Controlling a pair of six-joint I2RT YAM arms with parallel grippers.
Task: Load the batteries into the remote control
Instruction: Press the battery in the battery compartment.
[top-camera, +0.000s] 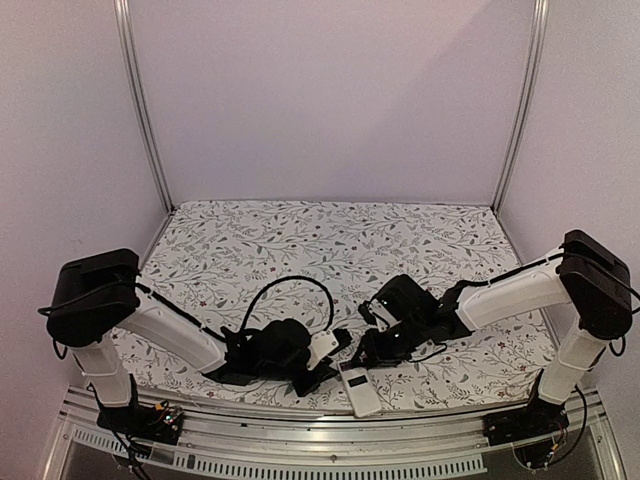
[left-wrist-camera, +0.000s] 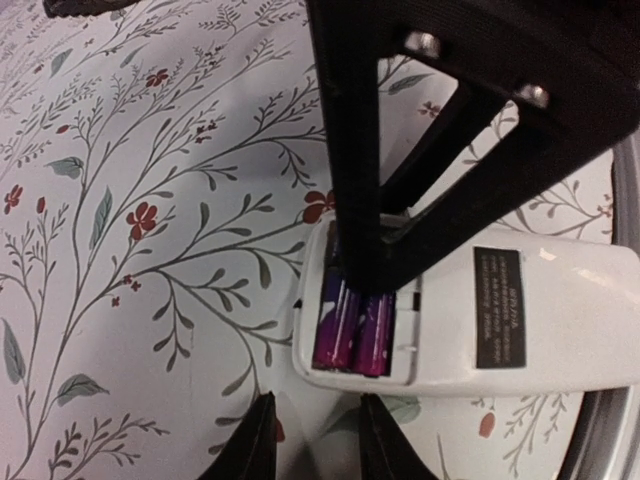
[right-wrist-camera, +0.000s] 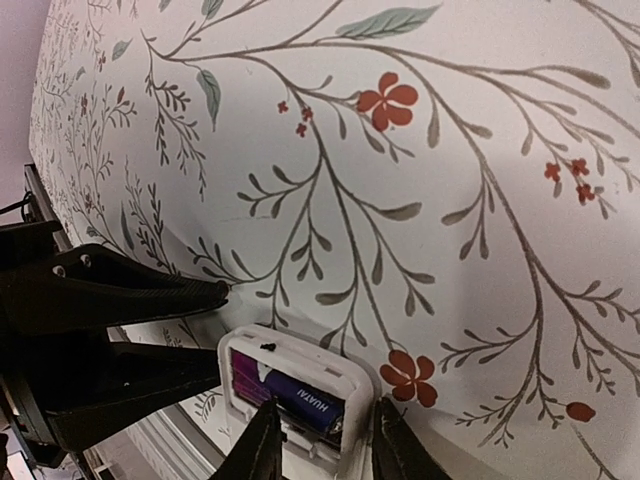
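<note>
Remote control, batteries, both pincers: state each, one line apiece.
remote control: back up, battery slot uncovered.
batteries: both lying side by side in the slot.
right pincer: fingers apart over the slot; grip unclear.
left pincer: fingers apart by the remote's end; grip unclear.

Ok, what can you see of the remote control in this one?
The remote control is a small white plastic bar lying flat, back up, on the flowered cloth at the table's near edge. Its battery slot is open, with two purple batteries side by side inside. A dark label sits on its back. A black finger of the right arm crosses over the slot; contact is unclear.
</note>
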